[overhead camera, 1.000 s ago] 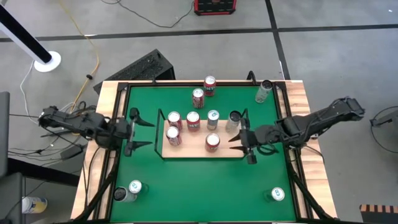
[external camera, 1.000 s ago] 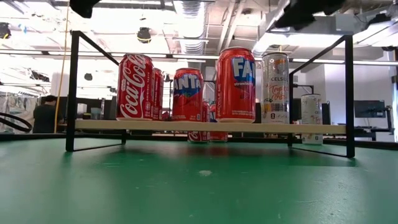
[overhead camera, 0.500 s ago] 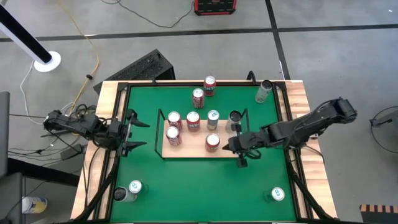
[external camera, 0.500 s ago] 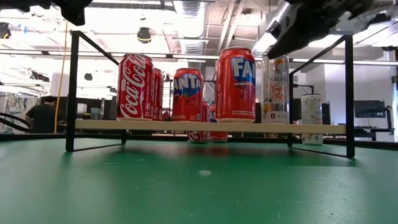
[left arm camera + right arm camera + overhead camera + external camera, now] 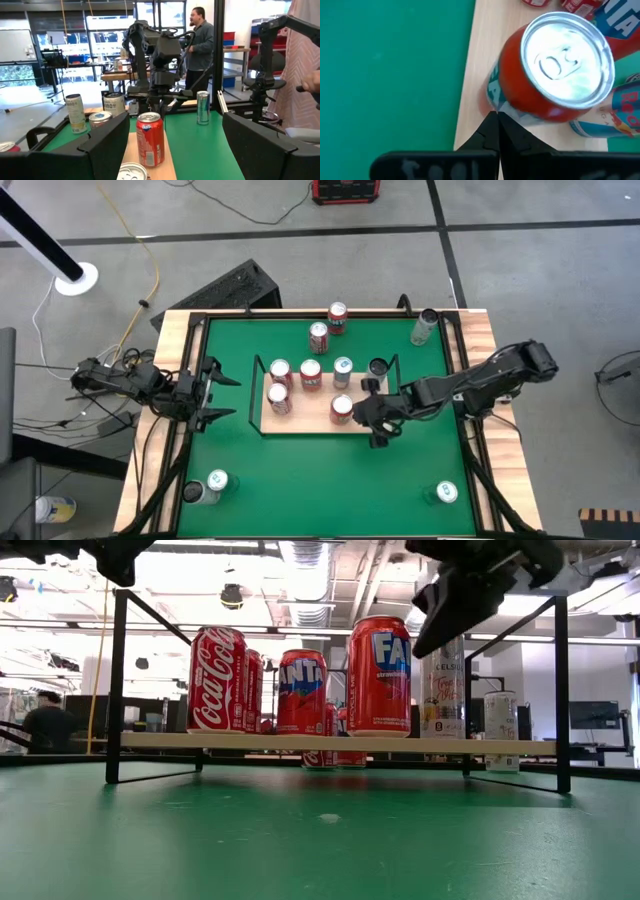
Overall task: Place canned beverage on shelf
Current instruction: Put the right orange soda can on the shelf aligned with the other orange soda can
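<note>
A green-topped desk (image 5: 300, 470) with wooden edges stands on a grey floor strewn with cables; in the low view a workshop with ceiling lights lies behind it. At the middle of the desk sits the shelf (image 5: 305, 418), a light-wood board with thin black wire rails at its short ends. It carries six cans: three red ones toward its left end, a pale blue-topped can (image 5: 343, 367) and a dark-topped one at the back, and a red Fanta can (image 5: 341, 408) near the front edge, upright, with a silver lid and pull tab. Two more red cans (image 5: 327, 326) stand on the desk behind the shelf, and others sit near the desk's corners. The right gripper (image 5: 364, 411), clenched with nothing in it, hangs just beside the Fanta can. The left gripper (image 5: 224, 389), released and empty, waits over the desk's left edge, well apart from the shelf.
</note>
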You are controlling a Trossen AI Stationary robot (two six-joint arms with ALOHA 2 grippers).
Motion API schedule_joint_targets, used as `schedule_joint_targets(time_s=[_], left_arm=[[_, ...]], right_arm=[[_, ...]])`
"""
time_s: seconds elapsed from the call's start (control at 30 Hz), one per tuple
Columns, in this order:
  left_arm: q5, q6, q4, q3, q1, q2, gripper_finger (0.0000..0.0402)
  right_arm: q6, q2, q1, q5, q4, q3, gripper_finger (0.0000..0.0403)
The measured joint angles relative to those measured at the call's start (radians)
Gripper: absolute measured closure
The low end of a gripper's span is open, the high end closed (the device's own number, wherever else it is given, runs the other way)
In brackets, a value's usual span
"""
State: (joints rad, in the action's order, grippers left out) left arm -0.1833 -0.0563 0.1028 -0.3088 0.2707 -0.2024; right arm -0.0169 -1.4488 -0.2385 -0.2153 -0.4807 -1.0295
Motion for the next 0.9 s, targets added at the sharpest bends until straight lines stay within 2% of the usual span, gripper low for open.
schedule_joint_targets(time_s=[0.5,0.57,0.67,0.8,0.9], left_arm=[[0.0,0.005,-0.008,0.0,0.0,0.0,0.0095],[0.0,0.005,-0.008,0.0,0.0,0.0,0.0095],[0.003,0.014,-0.01,0.0,0.0,0.0,0.0095],[0.01,0.016,-0.02,0.0,0.0,0.0,0.0095],[0.013,0.015,-0.022,0.0,0.0,0.0,0.0095]], right_arm=[[0.087,-0.211,0.058,0.003,0.007,-0.142,0.0382],[0.094,-0.235,0.057,0.003,-0.034,-0.178,0.0383],[0.058,-0.243,0.046,-0.004,-0.223,-0.243,0.0384],[-0.031,-0.23,0.027,-0.111,-0.355,-0.284,0.0384],[-0.054,-0.223,0.023,-0.197,-0.341,-0.286,0.0385]])
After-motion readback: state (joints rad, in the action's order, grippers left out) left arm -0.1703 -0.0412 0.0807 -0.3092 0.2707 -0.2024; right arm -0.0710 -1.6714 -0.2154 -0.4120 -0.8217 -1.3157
